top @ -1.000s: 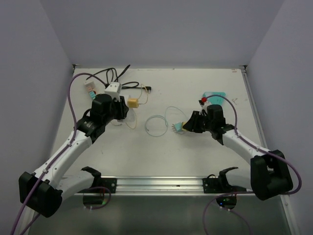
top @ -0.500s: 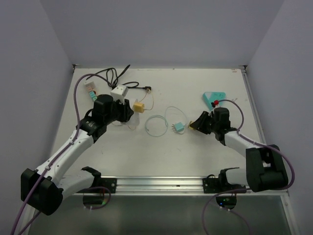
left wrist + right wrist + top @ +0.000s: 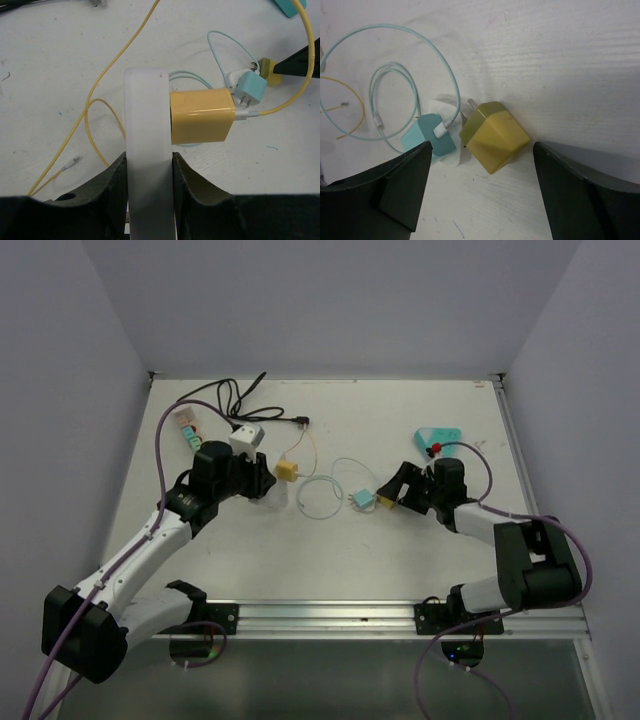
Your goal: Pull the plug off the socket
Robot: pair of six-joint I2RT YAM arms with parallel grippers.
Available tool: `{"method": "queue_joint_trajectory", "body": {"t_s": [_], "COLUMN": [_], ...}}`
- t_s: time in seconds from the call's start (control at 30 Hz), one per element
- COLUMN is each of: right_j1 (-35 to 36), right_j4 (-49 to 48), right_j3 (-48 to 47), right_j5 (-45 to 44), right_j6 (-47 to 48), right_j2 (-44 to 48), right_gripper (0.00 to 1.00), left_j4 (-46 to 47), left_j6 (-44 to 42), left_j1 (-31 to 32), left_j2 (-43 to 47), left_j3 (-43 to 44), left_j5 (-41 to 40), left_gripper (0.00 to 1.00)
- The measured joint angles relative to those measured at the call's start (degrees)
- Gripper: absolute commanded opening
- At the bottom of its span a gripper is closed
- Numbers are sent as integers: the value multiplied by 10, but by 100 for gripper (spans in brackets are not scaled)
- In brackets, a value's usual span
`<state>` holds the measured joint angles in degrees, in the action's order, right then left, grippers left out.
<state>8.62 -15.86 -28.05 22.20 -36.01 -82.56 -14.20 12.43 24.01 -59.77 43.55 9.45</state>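
Across the table (image 3: 330,560), work from the big piece down: brace the white socket block (image 3: 147,110) rigid in the left gripper (image 3: 148,162), carry the right gripper (image 3: 482,150) over to the yellow plug (image 3: 201,116) seated in the block's side, take it across its flat faces clear of the yellow cable (image 3: 122,52), and draw straight out along the prongs — no twisting or levering, or likely a jam or a slipped block. Socket and plug left of the table's middle, well apart from the right gripper. On the left, pinched shut on the socket block, a finger on each broad face. On the right, spread wide and holding nothing — straddling an olive adapter (image 3: 495,136) and a teal charger (image 3: 435,140) lying on the table, the adapter just beside one finger, contact not certain.
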Motion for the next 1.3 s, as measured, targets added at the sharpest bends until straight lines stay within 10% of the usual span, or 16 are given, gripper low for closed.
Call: {"method": "queue_joint_trajectory", "body": {"t_s": [0.23, 0.43, 0.83, 1.3], "right_j1": [23, 176, 356, 396], "right_j4": [118, 137, 123, 104], "right_j3": [-38, -134, -266, -374], "right_j5": [-62, -76, -88, -137], "right_j6": [60, 134, 216, 233], "right_j2": [94, 109, -6, -120], "right_gripper": [91, 93, 93, 67], "left_j4": [0, 0, 0, 9], "left_j6": [0, 0, 0, 0], "left_j1": [0, 0, -4, -4], "left_j2": [-2, -9, -25, -26], "left_j3": [-1, -1, -1, -3], "left_j5": [-10, -18, -29, -11], "left_gripper": [0, 0, 0, 0]}}
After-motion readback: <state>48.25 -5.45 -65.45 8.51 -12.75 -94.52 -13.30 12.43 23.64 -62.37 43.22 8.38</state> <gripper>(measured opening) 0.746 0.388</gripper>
